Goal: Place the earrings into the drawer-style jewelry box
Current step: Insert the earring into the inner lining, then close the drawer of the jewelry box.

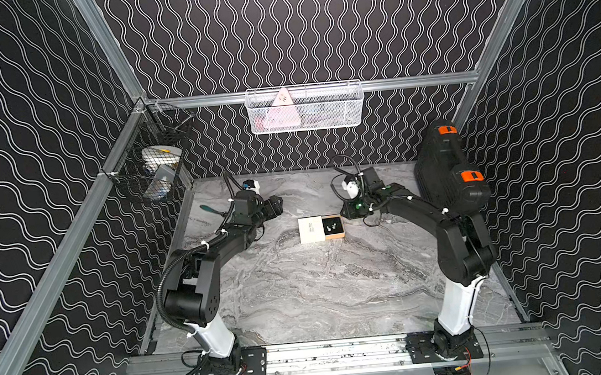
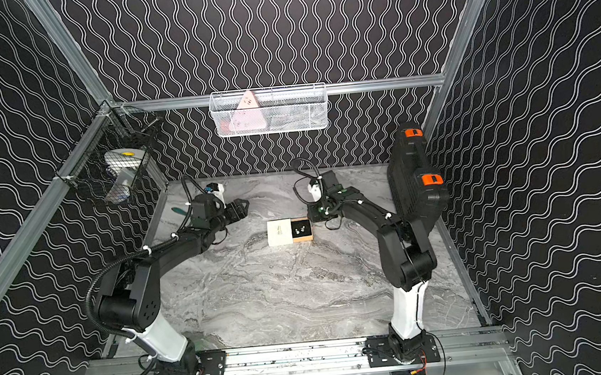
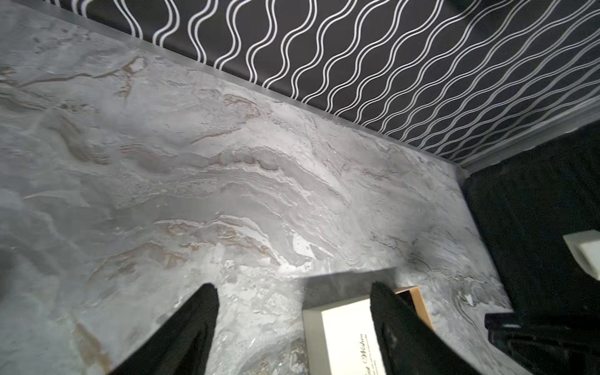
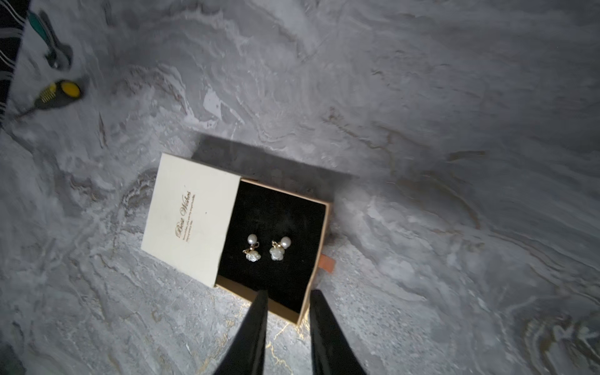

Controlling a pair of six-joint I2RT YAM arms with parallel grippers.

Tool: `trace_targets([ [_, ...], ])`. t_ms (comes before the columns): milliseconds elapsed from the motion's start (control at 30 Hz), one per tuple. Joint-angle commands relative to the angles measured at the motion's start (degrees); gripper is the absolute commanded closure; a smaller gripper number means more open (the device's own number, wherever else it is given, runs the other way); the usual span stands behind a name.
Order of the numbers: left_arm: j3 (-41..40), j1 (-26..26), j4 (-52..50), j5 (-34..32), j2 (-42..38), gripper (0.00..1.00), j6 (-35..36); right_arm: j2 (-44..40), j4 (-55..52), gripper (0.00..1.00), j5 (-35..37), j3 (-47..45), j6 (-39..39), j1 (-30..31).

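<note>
Earrings [image 4: 276, 252] seated, my right gripper [image 4: 290, 293], narrow and empty, faces the tray [image 4: 319, 233]; unbraced by my wide-open left gripper [image 3: 292, 285], the sleeve [image 4: 191, 214] may skid.

**Black and Grey, With Small Bright Spots**

The table [image 1: 300, 292] is grey marble with paler veins and faint tan streaks. The walls [image 1: 314, 27] are black, crossed by white wavy double lines. The drawer-style jewelry box [image 4: 193, 211] has a cream-white sleeve with small brownish print. Its tray [image 4: 327, 224] is tan outside and black inside, with a copper-brown pull tab [image 4: 326, 262]. The earrings [image 4: 277, 251] are pearl white with gold fittings. The big case [image 1: 446, 175] is black with orange latches [image 1: 447, 130]. One wire basket [image 1: 305, 108] is white and holds a pink triangle [image 1: 281, 116]; the other basket [image 1: 149, 168] is black. The left pincer [image 3: 293, 285] and right pincer [image 4: 289, 292] are black. A screwdriver [image 4: 60, 94] has a black and yellow handle; another tool [image 4: 37, 21] has a teal handle.
</note>
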Motion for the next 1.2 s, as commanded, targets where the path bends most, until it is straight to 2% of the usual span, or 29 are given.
trace_targets([
  [0, 3.3, -0.7, -2.2, 5.8, 1.6, 0.18, -1.4, -3.3, 14.6, 0.68, -6.3, -6.3, 10.1, -2.9],
  [133, 4.8, -1.6, -5.8, 8.2, 3.2, 0.15, -3.6, -4.9, 24.1, 0.63, -8.5, -13.4, 17.0, -5.6],
  [433, 6.8, -3.6, -11.9, 12.7, 9.6, 0.09, -8.1, 1.4, 30.9, 0.61, -17.6, -16.3, 25.3, -6.6],
  [600, 7.5, -5.0, -11.6, 15.5, 12.2, 0.09, -9.9, 3.3, 32.1, 0.6, -19.9, -16.7, 26.9, -6.4],
  [1167, 5.8, -8.3, -8.6, 14.8, 13.6, 0.13, -14.1, 5.1, 32.7, 0.57, -19.4, -17.2, 27.2, -4.8],
])
